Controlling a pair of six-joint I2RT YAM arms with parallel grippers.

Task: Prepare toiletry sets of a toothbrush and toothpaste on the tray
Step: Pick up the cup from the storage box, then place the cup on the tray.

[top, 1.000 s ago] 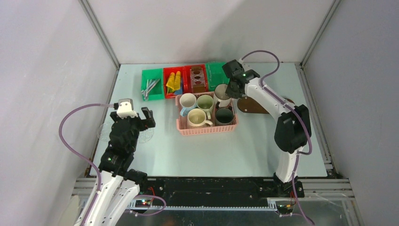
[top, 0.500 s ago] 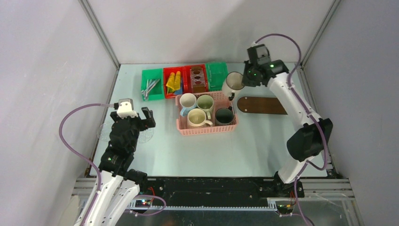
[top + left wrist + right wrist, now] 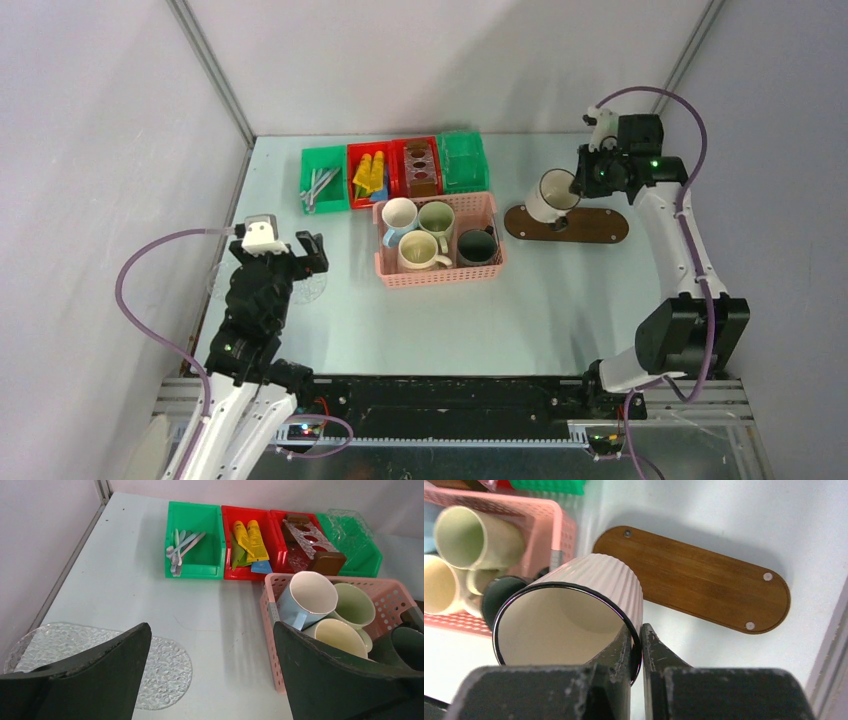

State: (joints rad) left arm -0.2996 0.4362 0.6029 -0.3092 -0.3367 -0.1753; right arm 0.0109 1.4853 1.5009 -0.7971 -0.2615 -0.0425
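Surface: pale blue-green table (image 3: 430,320), flat.
Far edge: four bins in a row, side by side: left green bin (image 3: 205,555), left red bin (image 3: 227,540), right red bin (image 3: 280,517), right green bin (image 3: 372,560).
Centre: pink lattice basket (image 3: 440,277), just in front of the red bins.
Right: dark wooden tray (image 3: 595,225), oval, lying flat, apart from the basket.
Left: clear patterned oblong tray, flat, well apart from the basket.

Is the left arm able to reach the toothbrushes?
Probably yes. Its end effector is open and empty, the toothbrushes lie uncovered in the green bin, and nothing stands between.
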